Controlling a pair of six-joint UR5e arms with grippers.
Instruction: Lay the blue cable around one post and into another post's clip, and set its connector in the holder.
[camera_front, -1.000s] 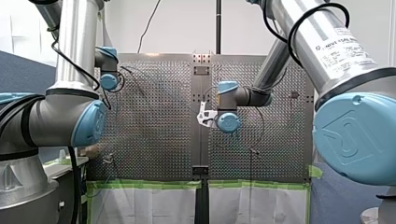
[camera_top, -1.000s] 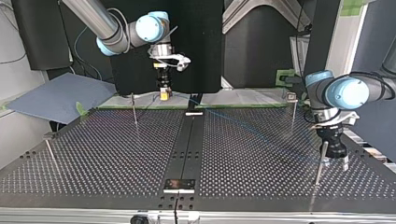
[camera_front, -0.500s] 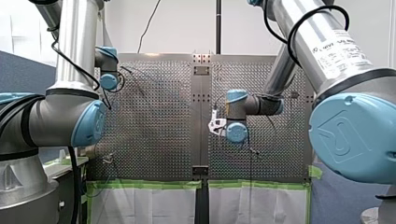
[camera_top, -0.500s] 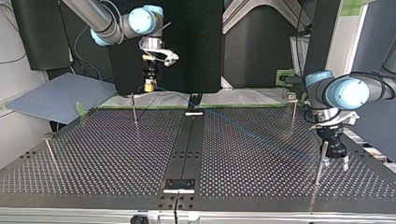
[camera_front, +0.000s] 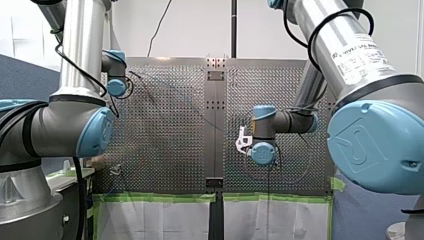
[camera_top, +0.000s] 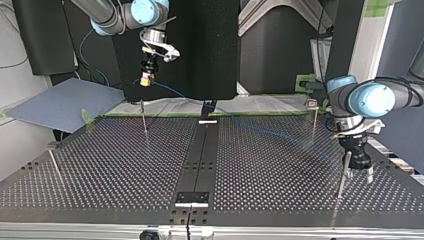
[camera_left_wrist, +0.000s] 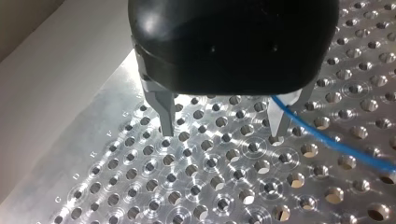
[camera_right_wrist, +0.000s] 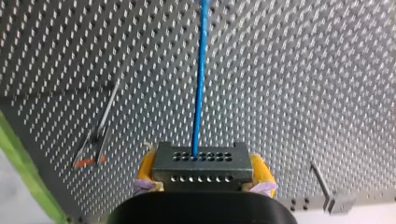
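- One thin blue cable (camera_right_wrist: 201, 84) leaves the middle of a grey metal connector block (camera_right_wrist: 200, 164) that has two rows of small holes. It runs straight ahead of the right gripper (camera_right_wrist: 201, 181) over the perforated metal table (camera_right_wrist: 303, 70).
- Both yellow pads (camera_right_wrist: 145, 165) of the right gripper press on the block's two sides, so this gripper is clamped on the connector. It holds the block well above the table, not in any holder.
- From the right gripper the cable sags down in the top view and crosses the table in a long slant towards the left gripper (camera_left_wrist: 222, 133).
- The left gripper has a black body, and its two metal fingers (camera_left_wrist: 163, 112) stand wide apart with nothing between them. Their tips are just above the table.
- The cable comes out from under the left gripper's body and passes right by one finger on its outer side. Whether it touches that finger cannot be told.
- One thin upright metal post (camera_top: 343, 172) stands just beside the left gripper in the top view. A second post with a small clip on top (camera_top: 313, 120) stands farther off behind that gripper, and the cable passes near it.
- Another slender post (camera_top: 144, 117) stands below the right gripper. In the right wrist view it appears off to one side of the cable, apart from it.
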